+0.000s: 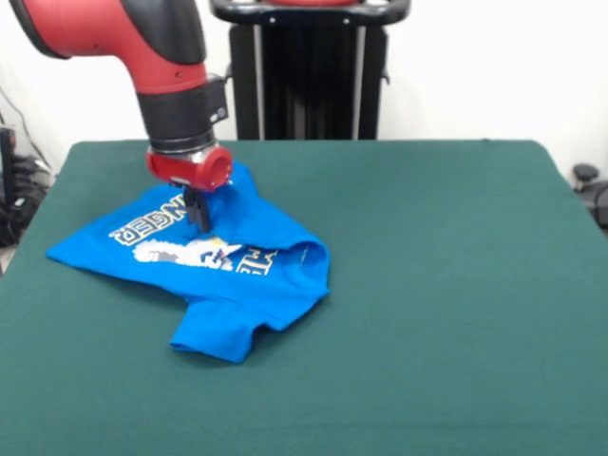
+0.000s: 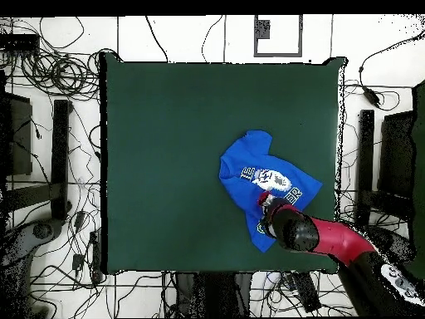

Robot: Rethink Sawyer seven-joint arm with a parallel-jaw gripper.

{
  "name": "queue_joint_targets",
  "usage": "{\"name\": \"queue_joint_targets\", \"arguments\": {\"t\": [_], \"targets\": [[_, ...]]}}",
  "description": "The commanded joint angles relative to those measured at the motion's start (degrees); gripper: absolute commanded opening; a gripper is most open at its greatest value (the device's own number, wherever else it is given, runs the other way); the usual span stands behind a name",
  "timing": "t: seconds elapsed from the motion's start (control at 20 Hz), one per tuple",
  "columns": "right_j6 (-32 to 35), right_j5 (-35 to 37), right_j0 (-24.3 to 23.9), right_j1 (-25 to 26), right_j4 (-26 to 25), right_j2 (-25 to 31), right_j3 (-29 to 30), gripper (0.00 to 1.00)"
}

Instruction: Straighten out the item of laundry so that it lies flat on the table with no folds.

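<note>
One blue shirt [image 1: 214, 275] lies crumpled on the green desk [image 1: 437, 285], toward one side. The single hand [image 1: 199, 220] stands directly on its printed part, fingers close together; whether it grips the fabric is unclear.

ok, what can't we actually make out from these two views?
- End effector state: front view shows dark fingers close together on the shirt; overhead, the arm's wrist covers it.
- Contact with the cloth: unclear overhead; grasp on it: unclear in both.
- Lettering: broken up by folds in front view, too small overhead.
- Shirt part under the arm: hidden overhead.
- Table near edge: cut off in front view.
</note>
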Motion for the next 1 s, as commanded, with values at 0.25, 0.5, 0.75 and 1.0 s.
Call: {"name": "queue_joint_targets", "arguments": {"t": [0.25,0.5,0.75,1.0], "targets": [[13.38,-17.74,10.15,4.22,5.62,-1.72,7.46,0.00],[12.53,-19.16,10.03,4.77,7.57,-1.34,8.70,0.00],[12.36,-20.69,11.04,4.79,9.71,-2.68,10.03,0.00],[11.63,-21.35,13.89,3.73,12.65,-6.31,10.52,0.00]]}}
